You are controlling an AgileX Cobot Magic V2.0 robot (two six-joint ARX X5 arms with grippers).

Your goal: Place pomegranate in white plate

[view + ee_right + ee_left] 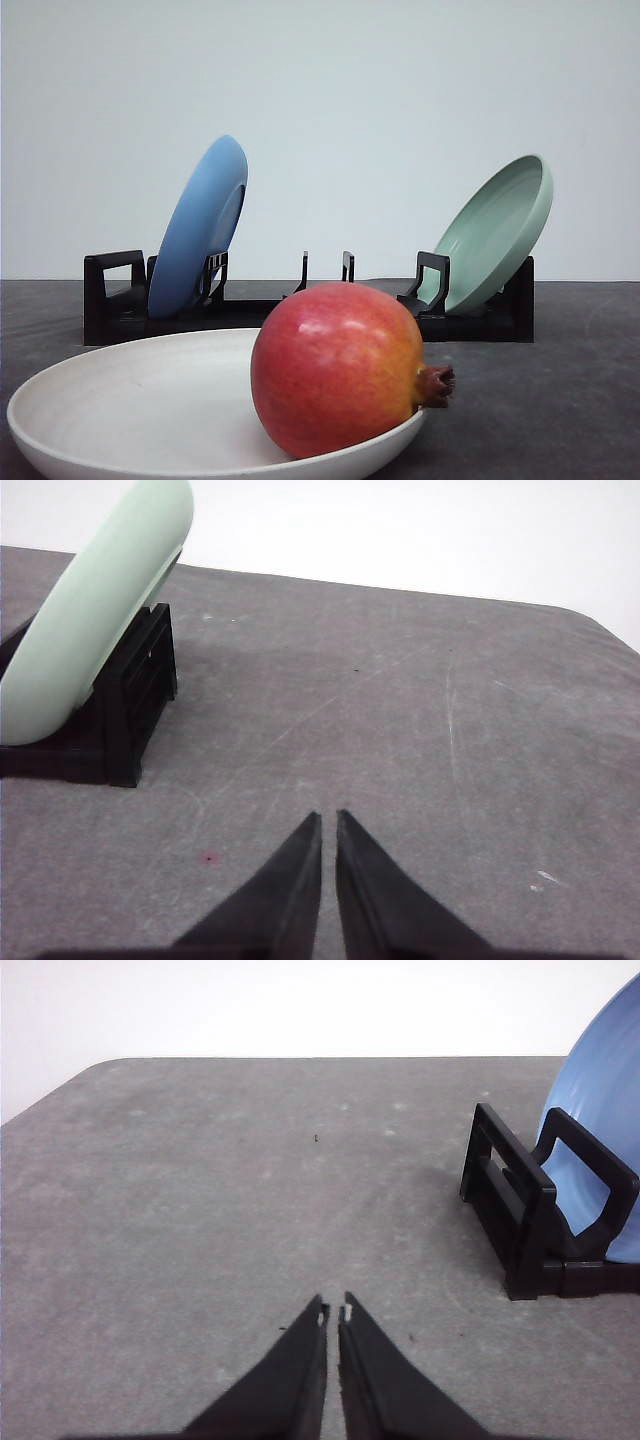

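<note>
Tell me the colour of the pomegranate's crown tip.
Dark brown crown tip on the round red-orange pomegranate; the front view shows it best.

Blue plate (200, 228) and pale green plate (497, 232) tilted in black rack (300, 315)

The pomegranate (340, 368) lies in the white plate (120, 400), at its right side. Behind them, a rack (300, 310) holds two tilted plates.

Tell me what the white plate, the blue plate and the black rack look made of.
White plate: matte, faintly scuffed, likely ceramic or melamine. Blue plate: smooth with a soft sheen, probably plastic or melamine. Black rack: opaque, molded-looking bars, likely plastic.
</note>
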